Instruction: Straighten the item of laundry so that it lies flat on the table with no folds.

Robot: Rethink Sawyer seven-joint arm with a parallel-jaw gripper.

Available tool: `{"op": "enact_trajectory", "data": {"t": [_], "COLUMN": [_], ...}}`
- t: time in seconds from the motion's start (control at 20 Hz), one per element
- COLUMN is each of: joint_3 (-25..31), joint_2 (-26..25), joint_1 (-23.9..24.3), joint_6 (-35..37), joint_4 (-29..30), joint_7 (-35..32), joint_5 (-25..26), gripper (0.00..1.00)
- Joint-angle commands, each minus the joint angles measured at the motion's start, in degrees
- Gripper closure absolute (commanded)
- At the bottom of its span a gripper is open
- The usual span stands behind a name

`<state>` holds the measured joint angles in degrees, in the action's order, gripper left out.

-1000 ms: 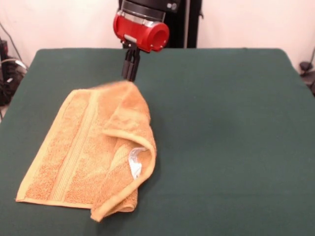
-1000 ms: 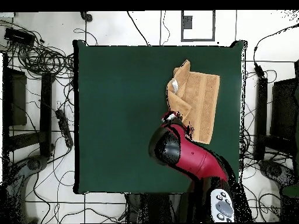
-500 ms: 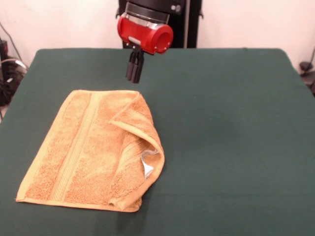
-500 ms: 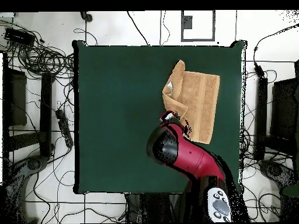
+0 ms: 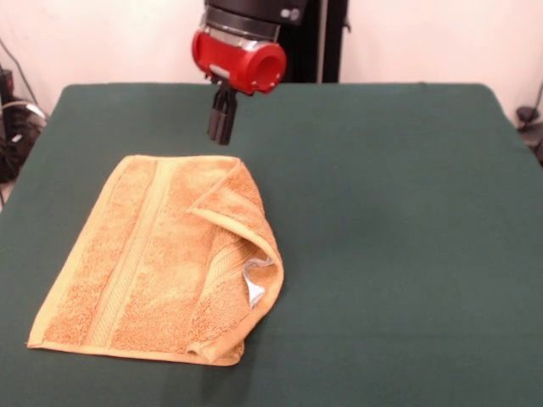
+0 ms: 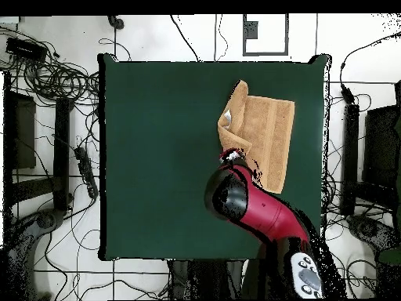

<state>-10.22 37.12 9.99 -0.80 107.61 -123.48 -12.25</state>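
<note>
A: Where does the small orange-tan terry hand towel (image 5: 157, 259) lie on the dark green felt-covered table (image 5: 399, 212)?

B: In the front view, toward seven o'clock of the table's middle. Its right side is doubled over in a long flap, white tag (image 5: 254, 291) peeking out underneath.

A: And the black gripper (image 5: 221, 125) on the red arm?

B: Hanging clear above the towel's far edge, holding nothing, fingers drawn narrow. I'd pinch the flap's loose edge and pull toward three o'clock, keeping low so it doesn't fold back

towel (image 5: 161, 259) dropped from claw (image 5: 221, 136), fold settled lower
</note>
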Motion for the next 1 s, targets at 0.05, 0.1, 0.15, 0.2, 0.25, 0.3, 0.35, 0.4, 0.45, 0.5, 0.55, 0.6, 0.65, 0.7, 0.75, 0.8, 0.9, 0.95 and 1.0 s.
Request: {"op": "enact_trajectory", "data": {"t": [0.05,0.1,0.15,0.2,0.25,0.3,0.35,0.4,0.45,0.5,0.55,0.6,0.65,0.7,0.75,0.8,0.9,0.95,1.0], "joint_3": [7.6,6.2,5.4,4.8,4.7,5.0,5.0,5.1,4.9,4.8,4.4,4.6,4.9,5.6,5.4,5.3,3.9,3.9,4.0], "joint_2": [-6.9,-8.5,-10.2,-11.8,-13.5,-15.0,-16.3,-17.6,-18.7,-19.9,-20.6,-21.1,-21.6,-22.1,-22.8,-23.4,-24.3,-25.1,-25.6], "joint_1": [1.7,1.1,1.1,1.2,1.8,2.7,3.3,3.9,4.3,4.5,4.5,4.9,5.4,6.2,6.3,6.3,5.3,5.5,5.5], "joint_6": [2.0,3.2,4.1,4.8,5.7,6.3,7.2,8.0,9.0,10.2,11.2,11.7,13.0,15.0,16.3,18.2,19.5,20.7,21.0], "joint_4": [0.2,-2.1,-4.3,-6.4,-8.8,-10.8,-12.9,-15.0,-16.8,-18.9,-20.3,-21.5,-22.8,-24.1,-25.9,-27.9,-29.6,-31.1,-31.9], "joint_7": [-6.2,-4.9,-3.7,-2.4,-0.8,0.6,1.8,3.1,3.9,4.7,5.4,5.8,6.1,6.5,6.8,6.1,6.3,6.4,6.0], "joint_5": [1.2,1.3,1.4,1.7,2.3,3.0,3.6,4.3,4.9,5.5,6.5,7.3,7.9,8.5,9.2,10.7,10.8,11.1,11.6], "gripper": [1.00,1.00,1.00,1.00,1.00,1.00,1.00,1.00,1.00,1.00,1.00,1.00,1.00,1.00,1.00,0.00,0.00,0.00,0.00]}}
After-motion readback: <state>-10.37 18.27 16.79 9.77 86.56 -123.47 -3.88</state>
